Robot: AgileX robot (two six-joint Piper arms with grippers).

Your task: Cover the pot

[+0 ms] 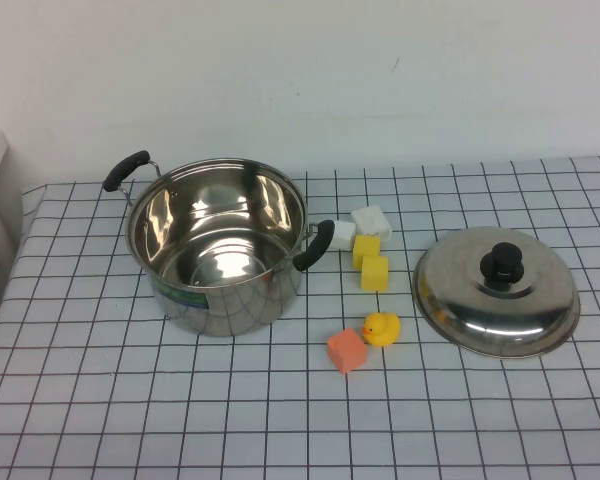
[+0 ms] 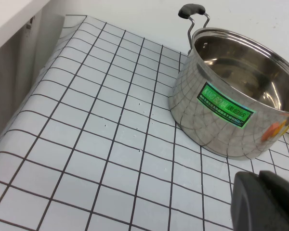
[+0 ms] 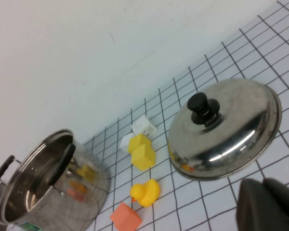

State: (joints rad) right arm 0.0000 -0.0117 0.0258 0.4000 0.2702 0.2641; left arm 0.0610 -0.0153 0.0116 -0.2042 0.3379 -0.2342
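Observation:
The pot (image 1: 220, 245) stands open and empty on the checked cloth at the left, with two black side handles and a green-blue label (image 2: 225, 105). The domed steel lid (image 1: 496, 290) with a black knob (image 1: 502, 266) lies on the cloth at the right, apart from the pot. Neither gripper shows in the high view. My left gripper (image 2: 257, 180) hovers over the cloth near the pot (image 2: 231, 110), fingers together and empty. My right gripper (image 3: 262, 185) hovers near the lid (image 3: 226, 130), fingers together and empty.
Between pot and lid lie two white blocks (image 1: 371, 221), two yellow blocks (image 1: 375, 273), a yellow duck (image 1: 382, 328) and an orange block (image 1: 347, 350). A white wall runs behind the table. The table's left edge drops off beside the pot.

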